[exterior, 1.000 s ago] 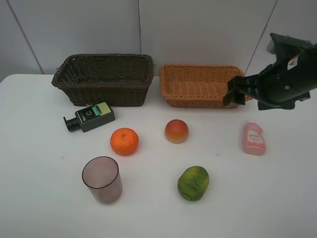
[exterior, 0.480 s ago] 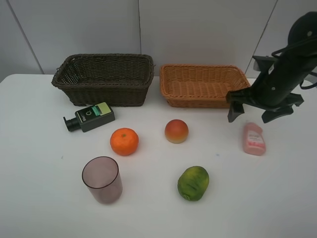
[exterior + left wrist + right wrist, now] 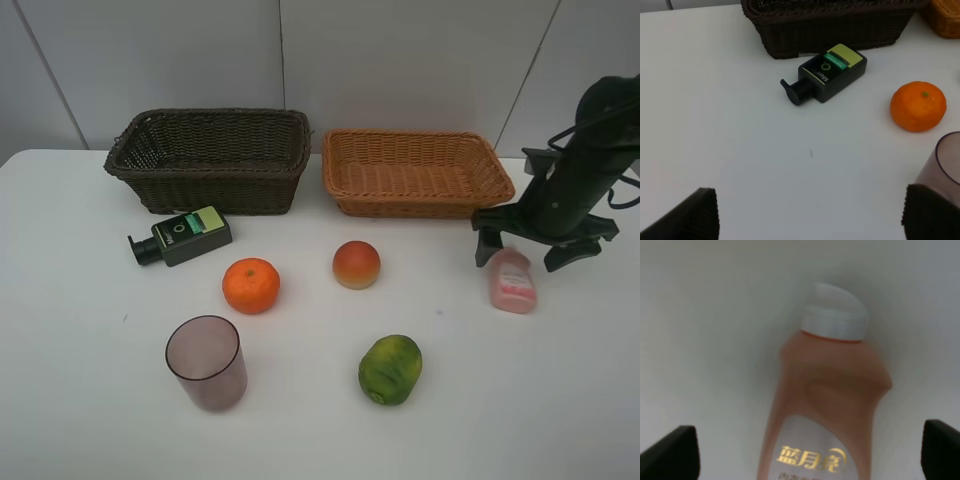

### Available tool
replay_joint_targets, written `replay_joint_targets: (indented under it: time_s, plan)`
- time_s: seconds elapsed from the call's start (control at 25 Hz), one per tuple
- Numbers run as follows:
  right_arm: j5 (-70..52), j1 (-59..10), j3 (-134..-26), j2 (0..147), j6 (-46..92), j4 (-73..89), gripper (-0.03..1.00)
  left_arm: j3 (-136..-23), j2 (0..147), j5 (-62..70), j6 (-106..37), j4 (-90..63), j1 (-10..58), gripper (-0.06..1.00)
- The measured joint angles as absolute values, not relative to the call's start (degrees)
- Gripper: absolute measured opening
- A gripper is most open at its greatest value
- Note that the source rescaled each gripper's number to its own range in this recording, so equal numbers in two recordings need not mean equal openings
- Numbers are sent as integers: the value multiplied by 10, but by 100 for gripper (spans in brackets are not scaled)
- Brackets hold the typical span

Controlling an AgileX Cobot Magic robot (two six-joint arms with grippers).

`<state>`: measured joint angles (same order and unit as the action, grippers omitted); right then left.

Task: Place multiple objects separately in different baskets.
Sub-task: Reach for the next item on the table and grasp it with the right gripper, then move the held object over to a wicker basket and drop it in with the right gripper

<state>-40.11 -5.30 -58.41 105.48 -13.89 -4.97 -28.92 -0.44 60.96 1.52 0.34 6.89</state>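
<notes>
My right gripper is open, pointing down over the cap end of the small pink bottle, which lies flat; the right wrist view shows the bottle between the spread fingers. My left gripper is open and empty above the table, and only the left wrist view shows it. The dark green pump bottle lies before the dark brown basket. The orange, red-yellow fruit, green fruit and mauve cup are on the table. The tan basket is empty.
Both baskets stand side by side at the back against a grey wall. The left wrist view shows the pump bottle, the orange and the cup's rim on the white table.
My right arm has swung from beside the tan basket's right end and come down over the pink bottle, gripper now pointing downward. Nothing else moved.
</notes>
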Motion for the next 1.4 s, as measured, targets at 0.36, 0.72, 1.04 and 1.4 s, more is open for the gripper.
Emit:
replay_joint_targets:
  time_s: [0.36, 0.72, 1.04, 1.4]
  plan:
    - [-386, -53, -584, 1113, -139, -56, 93, -289, -4, 610, 15, 3, 69, 95]
    - [-393, -53, -592, 1131, -139, -62, 90, -289, -4, 610, 15, 3, 69, 95]
    - [-389, -53, -592, 1131, -139, -63, 0, -289, -4, 610, 15, 3, 69, 95]
    - [-389, -53, -592, 1131, -139, -63, 2, -289, -4, 610, 15, 3, 69, 95]
